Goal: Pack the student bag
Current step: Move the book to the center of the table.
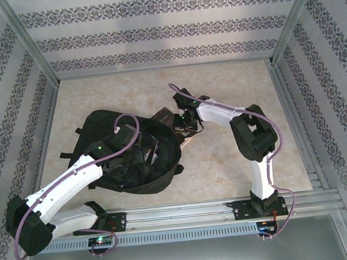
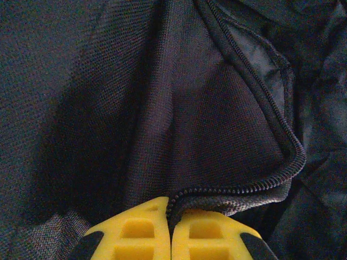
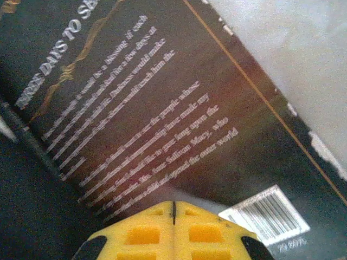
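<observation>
The bag [image 1: 144, 182] lies open on the tabletop [image 1: 225, 168], left of centre and close to the near edge. The left pincer [image 2: 172, 215] is clamped on the zip edge [image 2: 238, 189] of the opening. The right pincer [image 3: 173, 205] is shut, its tips together over the back cover of the book [image 3: 162, 119] at the bag's right-hand rim. Whether the cover is nipped cannot be told.

Step in hand, as judged: the book is to be taken out of the bag.
1. The zip edge is lifted and drawn toward the left edge of the tabletop, so that the mouth is opened wide.
2. Grip on the book is confirmed before any lift, since a thin cover is likely to slip.
3. The book is slid out to the right, clear of the bag.
4. The zip edge is released with the book outside the bag.
</observation>
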Motion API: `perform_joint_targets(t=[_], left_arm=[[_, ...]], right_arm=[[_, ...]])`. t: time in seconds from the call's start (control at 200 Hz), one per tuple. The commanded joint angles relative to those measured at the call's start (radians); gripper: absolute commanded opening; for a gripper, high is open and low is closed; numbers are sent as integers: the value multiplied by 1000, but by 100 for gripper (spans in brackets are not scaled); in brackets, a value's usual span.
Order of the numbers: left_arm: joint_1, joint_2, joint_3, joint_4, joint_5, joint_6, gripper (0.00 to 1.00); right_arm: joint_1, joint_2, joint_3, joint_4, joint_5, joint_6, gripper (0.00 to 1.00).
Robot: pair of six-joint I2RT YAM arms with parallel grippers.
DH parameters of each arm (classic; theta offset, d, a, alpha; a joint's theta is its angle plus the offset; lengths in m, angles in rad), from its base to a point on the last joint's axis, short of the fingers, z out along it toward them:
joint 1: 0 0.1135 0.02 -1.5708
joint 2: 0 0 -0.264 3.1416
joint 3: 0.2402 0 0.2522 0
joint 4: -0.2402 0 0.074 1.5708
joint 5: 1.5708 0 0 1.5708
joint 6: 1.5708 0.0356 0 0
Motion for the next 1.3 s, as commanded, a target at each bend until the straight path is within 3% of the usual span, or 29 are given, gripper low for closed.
perform_joint_targets(t=[0.0, 0.14, 0.345, 0.864, 0.954, 1.059, 1.189, 1.294], left_arm=[[13, -14, 0, -53, -17, -25, 0], [37, -25, -8, -64, -34, -21, 0], [87, -5, 23, -93, -58, 19, 0], [169, 193, 190, -65, -111, 159, 2], [170, 238, 250, -75, -88, 207, 16], [156, 277, 351, -78, -19, 260, 32], [85, 310, 462, -53, 10, 309, 57], [13, 360, 512, 13, 83, 331, 67]], right_arm=[[-1, 43, 54, -114, 73, -38, 0], [-21, 50, 45, -168, 180, -55, 0], [-79, -14, -60, -168, 202, -59, 0], [-32, -376, -508, -131, 64, -12, 0], [-21, -390, -539, -130, -41, -20, 0], [-31, -457, -506, -199, -20, -74, 1], [-155, -590, -516, -180, -66, -68, 17], [-255, -616, -528, -164, -114, -67, 24]])
